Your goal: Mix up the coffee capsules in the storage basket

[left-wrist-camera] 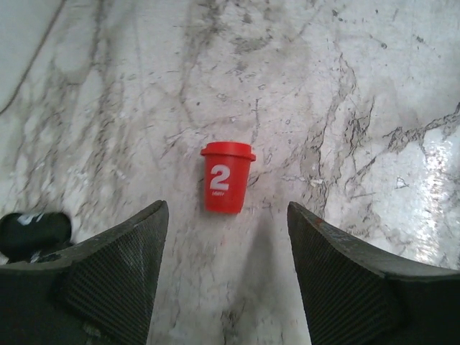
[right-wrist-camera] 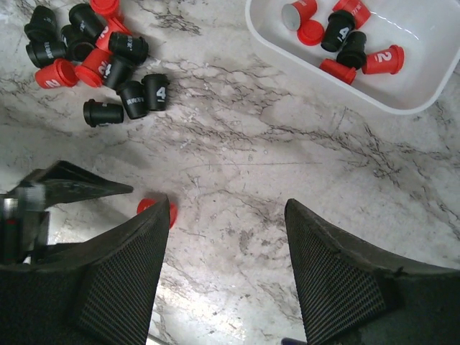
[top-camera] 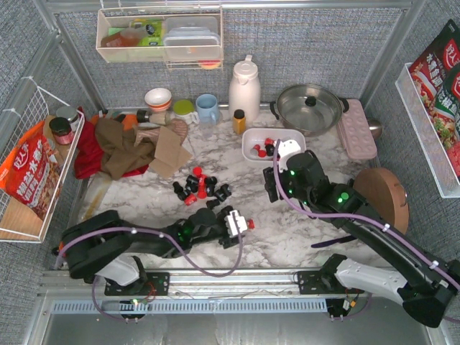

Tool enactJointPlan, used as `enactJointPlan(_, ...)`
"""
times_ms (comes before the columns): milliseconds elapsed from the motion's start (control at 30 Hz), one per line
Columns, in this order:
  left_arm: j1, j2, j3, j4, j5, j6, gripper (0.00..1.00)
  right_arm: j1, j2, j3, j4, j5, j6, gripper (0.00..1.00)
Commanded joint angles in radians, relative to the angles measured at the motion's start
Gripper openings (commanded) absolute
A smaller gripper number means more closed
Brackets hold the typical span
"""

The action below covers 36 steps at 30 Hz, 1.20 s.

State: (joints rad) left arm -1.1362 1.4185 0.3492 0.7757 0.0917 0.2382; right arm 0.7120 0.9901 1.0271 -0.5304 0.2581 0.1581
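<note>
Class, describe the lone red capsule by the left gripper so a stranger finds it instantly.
Look at the marble table, near its front edge. Beyond the open left gripper sits one red capsule marked 2. Unlike the red-and-black pile further back, it is alone.

Bare marble table (right-wrist-camera: pixel 237 144) lies open between capsule pile (right-wrist-camera: pixel 93 57) and storage basket (right-wrist-camera: pixel 424 29) (pot (top-camera: pixel 309 108) crowds behind).

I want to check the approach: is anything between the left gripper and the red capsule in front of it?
Nothing visible. Only bare marble lies between the open left gripper and the red capsule.
</note>
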Motion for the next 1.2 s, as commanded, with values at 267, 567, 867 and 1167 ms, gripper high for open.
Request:
enactJointPlan(267,0.048,0.217,0.092,0.082,0.163,0.064,0.72,-0.026,-0.056,-0.007,-0.037,-0.019,-0.040,0.69)
enactJointPlan(567,0.071,0.249,0.130,0.023,0.189,0.061,0.64,-0.037,-0.053,-0.021,-0.015,-0.039,-0.038,0.69)
enactJointPlan(867,0.076,0.283,0.185,-0.058,0.197,0.079,0.54,-0.041,-0.063,-0.024,-0.005,-0.053,-0.029,0.69)
enactJointPlan(1167,0.079,0.295,0.213,-0.091,0.195,0.092,0.44,-0.043,-0.067,-0.050,-0.005,-0.056,-0.023,0.69)
